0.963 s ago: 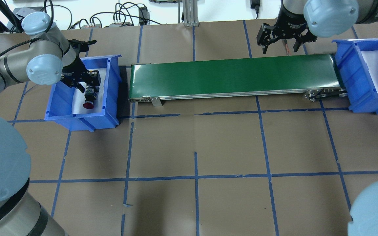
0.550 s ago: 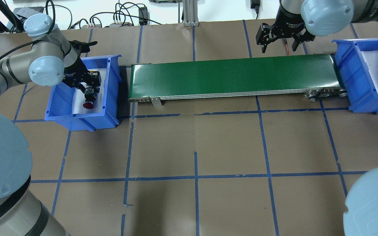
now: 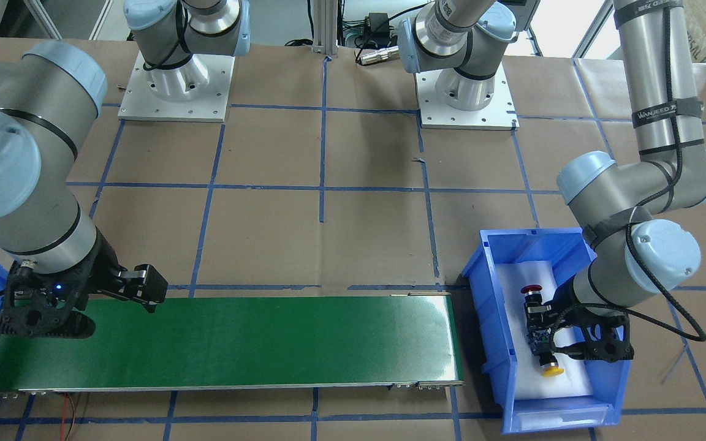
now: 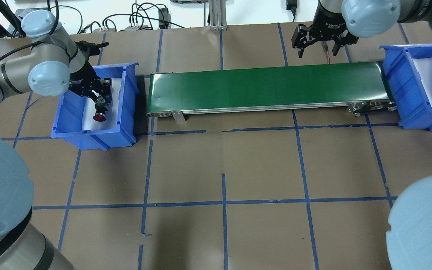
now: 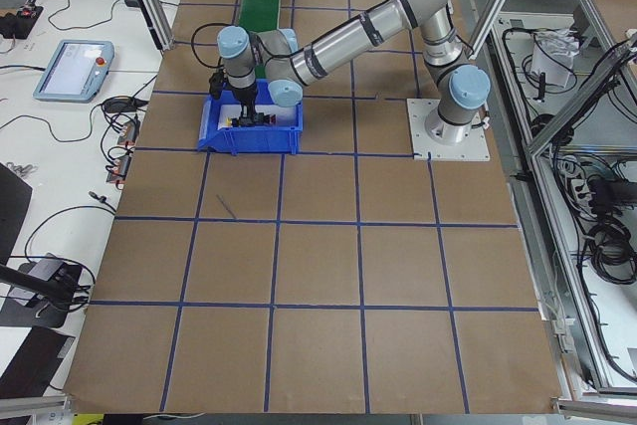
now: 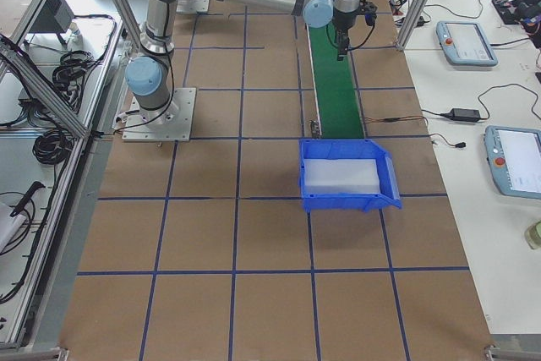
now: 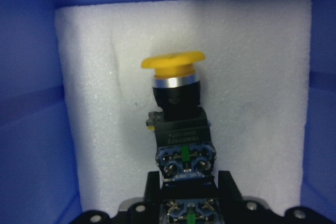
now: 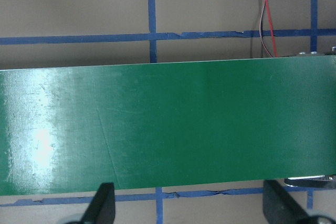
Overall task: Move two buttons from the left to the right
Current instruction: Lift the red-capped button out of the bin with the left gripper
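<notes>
Brown-papered tabletop (image 4: 261, 165), green conveyor (image 4: 268, 86) across mid-frame. Left gripper (image 7: 188, 182) in the blue bin (image 4: 128, 107) at overhead frame-left, apparently clenched on the red button (image 4: 99, 117) by its contact block; yellow button (image 7: 172, 62) lies just beyond. Right gripper (image 4: 318, 50) released. Step: pickup. Next: move the red button within the bin, release it there.

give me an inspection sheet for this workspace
surface: brown paper-covered table with blue tape grid; green conveyor belt carries no button
job's things: red mushroom-cap button and yellow mushroom-cap button lie on white foam in the left blue plastic bin; right blue plastic bin shows only foam
clutter: nothing seen
grippers: left gripper down in that bin, fingers flanking a contact block, grip unclear; right gripper open above the belt's far edge
cables: red-black wires beside the belt
surroundings: grey control tablet on a side bench
</notes>
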Action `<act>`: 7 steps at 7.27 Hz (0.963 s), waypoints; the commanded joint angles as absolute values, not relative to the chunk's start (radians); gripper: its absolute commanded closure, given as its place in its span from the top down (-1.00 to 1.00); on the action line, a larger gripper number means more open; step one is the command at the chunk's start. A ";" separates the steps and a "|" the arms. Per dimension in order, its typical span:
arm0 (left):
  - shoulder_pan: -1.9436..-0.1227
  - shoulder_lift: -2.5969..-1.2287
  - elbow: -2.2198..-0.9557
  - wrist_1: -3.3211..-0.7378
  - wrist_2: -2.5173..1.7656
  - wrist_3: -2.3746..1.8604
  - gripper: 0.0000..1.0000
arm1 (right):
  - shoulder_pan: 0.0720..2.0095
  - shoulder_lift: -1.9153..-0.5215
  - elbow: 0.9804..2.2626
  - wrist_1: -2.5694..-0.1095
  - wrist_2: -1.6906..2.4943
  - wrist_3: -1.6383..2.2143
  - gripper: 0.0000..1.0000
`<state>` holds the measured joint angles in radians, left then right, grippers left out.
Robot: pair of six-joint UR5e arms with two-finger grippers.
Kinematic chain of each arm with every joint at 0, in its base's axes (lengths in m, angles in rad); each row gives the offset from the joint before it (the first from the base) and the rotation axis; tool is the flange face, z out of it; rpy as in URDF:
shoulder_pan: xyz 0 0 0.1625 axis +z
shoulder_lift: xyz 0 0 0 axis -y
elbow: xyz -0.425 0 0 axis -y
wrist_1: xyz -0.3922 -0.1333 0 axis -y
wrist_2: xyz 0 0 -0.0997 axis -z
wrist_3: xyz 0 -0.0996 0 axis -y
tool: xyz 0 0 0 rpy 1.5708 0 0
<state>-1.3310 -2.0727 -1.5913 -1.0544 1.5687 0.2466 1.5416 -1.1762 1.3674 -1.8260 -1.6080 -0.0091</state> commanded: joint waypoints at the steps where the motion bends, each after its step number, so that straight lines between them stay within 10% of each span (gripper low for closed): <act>1: -1.331 -2.030 -1.589 -1.071 1.574 0.249 -0.97 | 1.542 -1.169 1.364 -1.827 -1.606 -0.009 1.00; 7: -1.333 -1.832 -1.493 -1.390 1.613 0.248 -0.94 | 1.540 -1.104 1.336 -1.879 -1.597 -0.028 1.00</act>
<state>-1.3308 -1.8854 -1.5361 -1.2921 1.5906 0.2472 1.5410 -1.1097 1.3426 -1.8756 -1.5971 -0.0244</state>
